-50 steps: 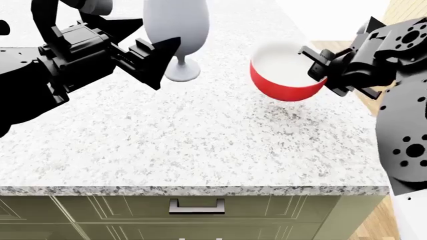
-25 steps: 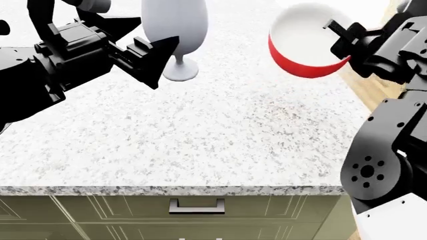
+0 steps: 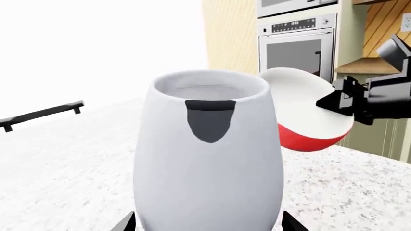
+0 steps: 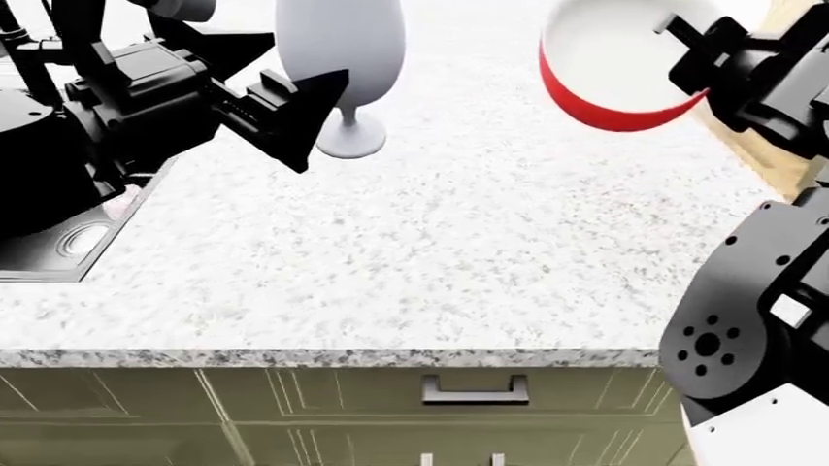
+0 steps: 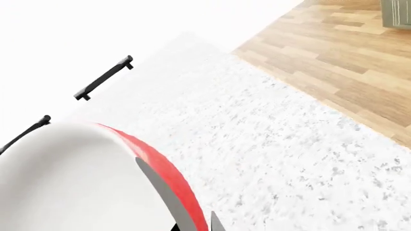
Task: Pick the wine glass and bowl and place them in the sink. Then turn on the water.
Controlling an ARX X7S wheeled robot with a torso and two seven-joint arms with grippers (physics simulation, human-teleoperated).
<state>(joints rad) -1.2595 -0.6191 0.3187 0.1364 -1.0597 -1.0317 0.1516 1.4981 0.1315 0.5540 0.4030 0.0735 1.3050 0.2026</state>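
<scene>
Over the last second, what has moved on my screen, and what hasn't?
The right hand has lifted the glossy red bowl with the white inside off the speckled granite counter, up and away. The head view has shifted too: a corner of the black sink now shows at the left. The left hand stays around the pale grey-white wine glass, whose foot is held off the counter.

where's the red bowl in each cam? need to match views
Head view: bowl at top right, lifted off the granite counter, right gripper on its rim.
Left wrist view: middle right, behind the wine glass.
Right wrist view: bottom left, close up.
Shared landmark: the speckled granite counter.
</scene>
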